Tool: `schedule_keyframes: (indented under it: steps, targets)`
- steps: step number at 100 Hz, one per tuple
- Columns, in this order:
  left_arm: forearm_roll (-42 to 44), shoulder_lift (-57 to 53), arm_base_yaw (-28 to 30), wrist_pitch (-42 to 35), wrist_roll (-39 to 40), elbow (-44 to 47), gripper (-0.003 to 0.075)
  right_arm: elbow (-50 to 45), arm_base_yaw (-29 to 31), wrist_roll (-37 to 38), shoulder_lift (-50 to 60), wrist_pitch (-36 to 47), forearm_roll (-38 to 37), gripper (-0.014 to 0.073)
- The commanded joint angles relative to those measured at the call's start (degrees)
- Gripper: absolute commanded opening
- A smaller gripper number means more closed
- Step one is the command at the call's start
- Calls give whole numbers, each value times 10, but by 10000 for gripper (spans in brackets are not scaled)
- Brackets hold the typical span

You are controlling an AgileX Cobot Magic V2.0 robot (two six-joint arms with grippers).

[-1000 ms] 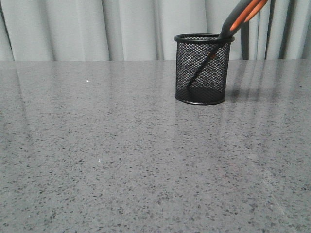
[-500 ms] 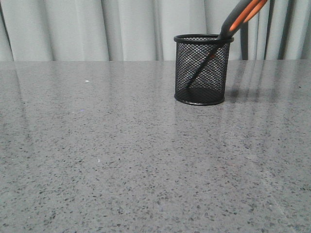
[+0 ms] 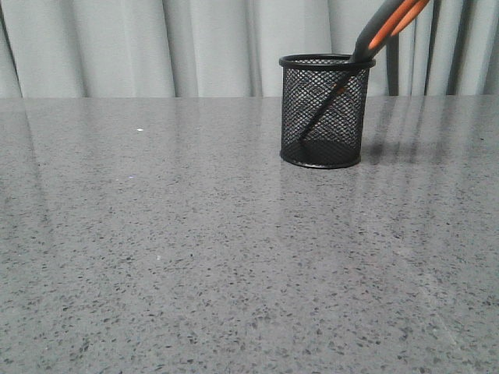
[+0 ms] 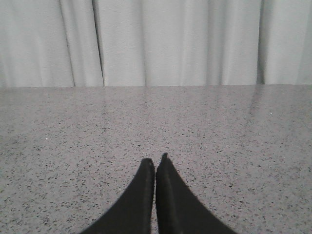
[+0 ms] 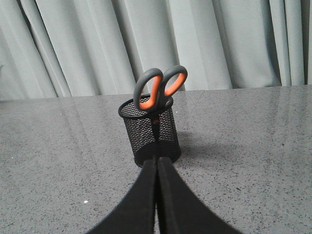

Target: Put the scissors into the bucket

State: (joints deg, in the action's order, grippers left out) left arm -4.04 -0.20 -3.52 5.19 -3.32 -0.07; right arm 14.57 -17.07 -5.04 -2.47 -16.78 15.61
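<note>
The black wire-mesh bucket (image 3: 326,111) stands upright on the grey table, right of centre at the back. The scissors (image 3: 387,26) stand in it blades down, leaning right, with the grey and orange handles above the rim. The right wrist view shows the bucket (image 5: 152,132) with the scissors' handles (image 5: 160,88) sticking up out of it. My right gripper (image 5: 157,158) is shut and empty, a short way back from the bucket. My left gripper (image 4: 155,161) is shut and empty over bare table. Neither gripper shows in the front view.
The speckled grey table (image 3: 195,249) runs back to pale curtains (image 3: 210,43). A small white speck (image 3: 139,129) lies on the table at the back left.
</note>
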Motion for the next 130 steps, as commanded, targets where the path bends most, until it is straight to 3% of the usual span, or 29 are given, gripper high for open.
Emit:
schedule_keyframes:
  steps: [1,44,54,64,93,130]
  targets:
    - [-2,-15,3,-44,1,16,-21,12,0,-1,-5,48,4,-54]
    - [-2,-15,3,-44,1,16,-21,12,0,-1,-5,49,3,-54]
    - [-2,-15,3,-44,1,16,-21,-1,1,-1,-5,53,-52,-54]
    - [-2,-15,3,-44,1,16,-21,-37,20,-1,-5,88,-91,-54]
    - [-2,-15,3,-43,1,16,-21,-164,91,-1,43,183,-92,-54]
    - [-2,-13,3,-43,1,16,-21,-162,107,-1,43,45,-98,-54]
